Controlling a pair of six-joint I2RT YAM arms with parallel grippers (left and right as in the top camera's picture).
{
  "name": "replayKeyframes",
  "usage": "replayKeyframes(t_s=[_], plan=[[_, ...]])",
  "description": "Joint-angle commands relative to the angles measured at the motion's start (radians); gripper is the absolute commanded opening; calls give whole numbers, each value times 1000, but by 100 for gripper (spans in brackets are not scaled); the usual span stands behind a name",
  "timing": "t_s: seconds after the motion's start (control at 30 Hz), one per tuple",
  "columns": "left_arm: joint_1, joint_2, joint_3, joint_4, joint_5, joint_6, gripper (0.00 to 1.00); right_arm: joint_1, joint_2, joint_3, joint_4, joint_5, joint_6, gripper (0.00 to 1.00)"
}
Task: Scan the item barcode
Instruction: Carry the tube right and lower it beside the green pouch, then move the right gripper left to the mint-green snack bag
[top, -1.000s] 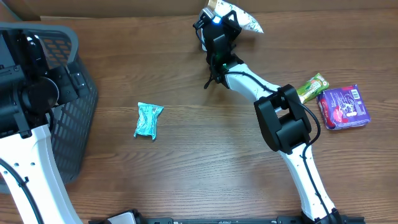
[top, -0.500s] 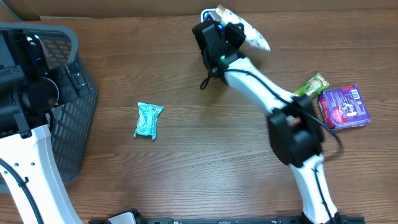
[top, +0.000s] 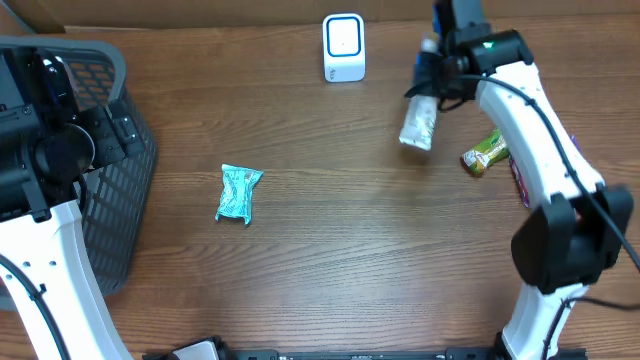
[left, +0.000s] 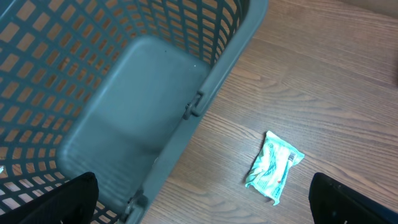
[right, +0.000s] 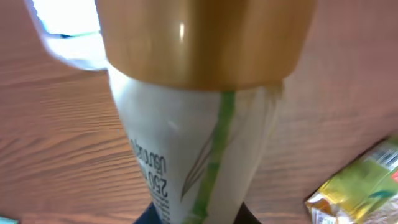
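Both jaws of the right gripper (top: 432, 78) were pinched narrow on the gold-capped white pouch (top: 418, 124), which hung well to the right of the scanner (top: 343, 47) — barcode side not discernible. Risk: a slim end-grip could let it swing or slip onto the table (top: 300, 280).

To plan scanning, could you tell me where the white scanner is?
Overhead, the white scanner stands at the far edge of the table, left of the held pouch.
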Motion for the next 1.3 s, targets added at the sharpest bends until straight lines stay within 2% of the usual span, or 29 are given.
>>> replayKeyframes(t_s=[0.0, 0.1, 0.23, 0.37, 0.5, 0.63, 0.7, 0.73, 0.77, 0.83, 1.0, 1.1, 1.27], plan=[[3, 1, 16, 1, 5, -13, 100, -53, 50, -92, 34, -92, 148, 4], [3, 1, 16, 1, 5, -13, 100, -102, 61, -173, 69, -14, 241, 4], [3, 1, 16, 1, 5, -13, 100, -158, 61, -241, 77, 95, 270, 4], [3, 1, 17, 1, 5, -13, 100, -210, 61, -248, 35, 167, 270, 15], [3, 1, 16, 1, 5, -13, 100, -256, 61, -248, 14, 187, 262, 21], [3, 1, 17, 1, 5, -13, 100, -293, 57, -243, -24, 190, 262, 33], [3, 1, 16, 1, 5, -13, 100, -305, 48, -230, -43, 153, 241, 53], [3, 1, 16, 1, 5, -13, 99, -307, 40, -220, -50, 122, 209, 68], [3, 1, 17, 1, 5, -13, 100, -307, 33, -211, -57, 97, 187, 77], [3, 1, 17, 1, 5, -13, 99, -307, 9, -185, -85, 55, 153, 87], [3, 1, 17, 1, 5, -13, 100, -278, -68, -128, -152, -95, 95, 94], [3, 1, 16, 1, 5, -13, 100, -232, -94, -128, -129, -283, 55, 95], [3, 1, 16, 1, 5, -13, 100, -97, -91, -190, -18, -440, 58, 99]])
